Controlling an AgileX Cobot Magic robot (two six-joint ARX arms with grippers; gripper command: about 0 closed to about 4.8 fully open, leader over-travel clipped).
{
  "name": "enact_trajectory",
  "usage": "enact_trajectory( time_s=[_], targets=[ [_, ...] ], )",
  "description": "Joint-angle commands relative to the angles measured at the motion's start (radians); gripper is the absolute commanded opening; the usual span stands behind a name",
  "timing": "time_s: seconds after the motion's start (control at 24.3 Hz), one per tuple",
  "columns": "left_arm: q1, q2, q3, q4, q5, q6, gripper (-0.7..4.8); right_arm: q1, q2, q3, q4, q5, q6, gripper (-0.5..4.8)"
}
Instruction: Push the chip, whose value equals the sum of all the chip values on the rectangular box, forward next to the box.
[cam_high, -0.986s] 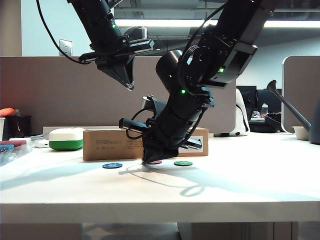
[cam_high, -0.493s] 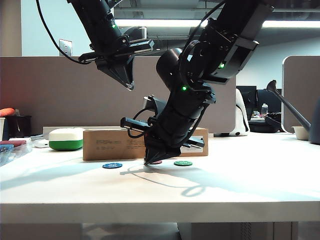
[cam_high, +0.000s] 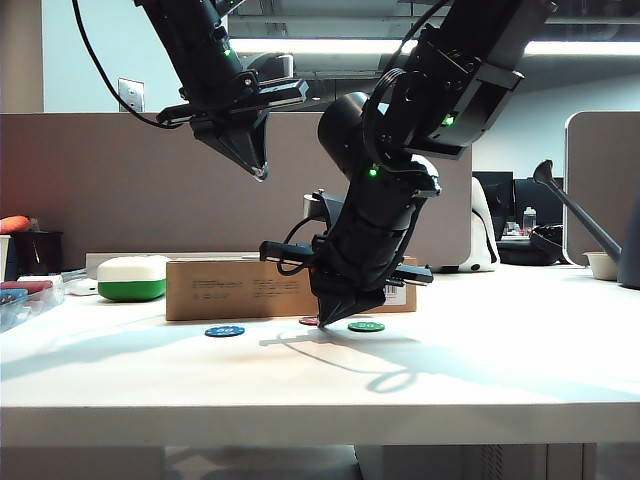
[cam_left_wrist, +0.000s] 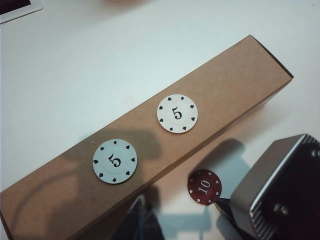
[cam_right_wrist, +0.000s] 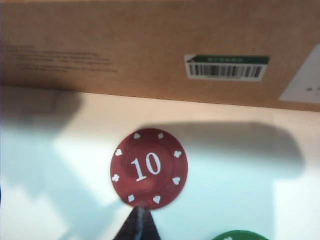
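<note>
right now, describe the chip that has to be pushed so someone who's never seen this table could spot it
Find the long brown rectangular box lying across the table, with two white 5 chips on top. On the table just in front of it, at the tip of the right tool, lies the chip. It is dark red and marked 10, unlike the blue chip and the green chip either side.

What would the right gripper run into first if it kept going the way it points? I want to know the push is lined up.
The right gripper, apparently shut, meets the dark-red 10 chip first, right at its tip; beyond it stands the rectangular box. The left gripper hangs high above.
</note>
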Motion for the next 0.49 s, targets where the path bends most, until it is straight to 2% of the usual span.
enact_trajectory(
  time_s=[0.04, 0.49],
  targets=[
    [-0.002, -0.005, 0.003, 0.009, 0.002, 0.001, -0.05, -0.001, 0.015, -0.011, -0.074, 0.000, -0.002, -0.05],
    [-0.002, -0.005, 0.003, 0.009, 0.002, 0.001, -0.05, -0.007, 0.018, -0.011, -0.021, 0.016, -0.002, -0.05]
  ],
)
